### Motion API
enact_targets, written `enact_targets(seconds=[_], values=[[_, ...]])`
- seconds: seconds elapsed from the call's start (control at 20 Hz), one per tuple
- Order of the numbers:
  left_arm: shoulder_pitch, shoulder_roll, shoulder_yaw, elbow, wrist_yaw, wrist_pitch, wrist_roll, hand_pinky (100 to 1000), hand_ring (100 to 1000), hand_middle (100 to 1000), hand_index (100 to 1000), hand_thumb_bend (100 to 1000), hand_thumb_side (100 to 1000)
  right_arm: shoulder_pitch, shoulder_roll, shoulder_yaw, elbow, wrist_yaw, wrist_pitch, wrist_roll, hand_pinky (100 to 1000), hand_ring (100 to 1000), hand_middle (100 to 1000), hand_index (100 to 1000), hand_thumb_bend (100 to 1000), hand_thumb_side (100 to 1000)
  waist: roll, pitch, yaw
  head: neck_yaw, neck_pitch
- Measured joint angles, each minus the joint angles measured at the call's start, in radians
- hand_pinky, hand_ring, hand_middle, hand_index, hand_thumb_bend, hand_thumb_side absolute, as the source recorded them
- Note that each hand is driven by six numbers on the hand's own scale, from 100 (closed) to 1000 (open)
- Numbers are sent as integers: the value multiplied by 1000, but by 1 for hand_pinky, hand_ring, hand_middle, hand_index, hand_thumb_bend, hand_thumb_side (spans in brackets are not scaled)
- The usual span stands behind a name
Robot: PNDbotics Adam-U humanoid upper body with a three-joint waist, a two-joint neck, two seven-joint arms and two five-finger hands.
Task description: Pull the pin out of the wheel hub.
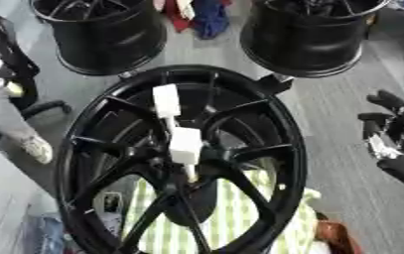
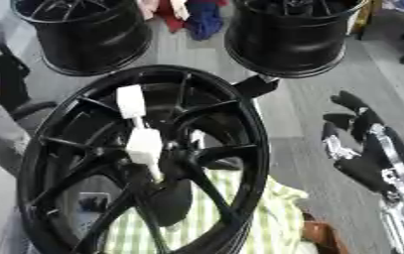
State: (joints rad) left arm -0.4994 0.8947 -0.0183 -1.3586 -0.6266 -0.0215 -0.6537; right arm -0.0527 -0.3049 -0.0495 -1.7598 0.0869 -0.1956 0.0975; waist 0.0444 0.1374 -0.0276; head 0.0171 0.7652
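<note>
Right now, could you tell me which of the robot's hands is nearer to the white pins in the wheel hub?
The right hand: it hovers beside the wheel's right rim, apart from the white pins at the hub. The left hand is not in view.

No writing can be read anywhere (the white tags [image 1: 185, 144] on the wheel hub [image 1: 266, 124] look blank).

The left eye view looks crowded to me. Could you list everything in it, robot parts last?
wheel hub: one, black, spoked, centre foreground.
pins: two, white, blocky, standing in the hub's middle, nothing holding them.
spare wheels: two, black, far side, left and right.
checked cloth: one, green and white, seen through the spokes.
clothes: a red and blue heap, top centre.
office chair: one, black, left edge.
right robot hand: one, black and silver, right edge, fingers relaxed, apart from the hub.
</note>
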Motion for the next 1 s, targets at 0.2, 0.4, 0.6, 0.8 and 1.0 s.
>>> enact_targets(seconds=[0.2, 0.4, 0.6, 0.8, 1.0], values=[[40, -30, 33, 147, -24, 30, 40, 660, 769, 792, 874, 463, 462, 0, 0, -1, 0, 0, 1, -1, 851, 800, 907, 972, 100, 354, -2, 4, -2, -3, 0], [61, -62, 64, 255, -56, 52, 161, 785, 870, 888, 923, 677, 679, -1, 0, -4, 0, 0, 1, -2, 851, 800, 907, 972, 100, 354, -4, 4, -2, -4, 0], [74, -96, 85, 320, -41, 61, 307, 785, 846, 878, 921, 644, 720, -1, 1, -6, 0, 0, 1, -2, 851, 800, 907, 972, 100, 354, -13, 4, -1, -4, 0], [95, -129, 112, 329, 22, 65, 439, 750, 774, 815, 879, 447, 674, -1, 1, -6, 0, 0, 1, -3, 851, 800, 906, 971, 100, 354, -16, 4, 1, -5, 0], [132, -178, 142, 280, 161, 39, 588, 700, 704, 758, 836, 296, 633, -1, 1, -6, 0, 0, 0, -4, 851, 799, 906, 971, 100, 355, -22, 5, 6, -5, 0]])
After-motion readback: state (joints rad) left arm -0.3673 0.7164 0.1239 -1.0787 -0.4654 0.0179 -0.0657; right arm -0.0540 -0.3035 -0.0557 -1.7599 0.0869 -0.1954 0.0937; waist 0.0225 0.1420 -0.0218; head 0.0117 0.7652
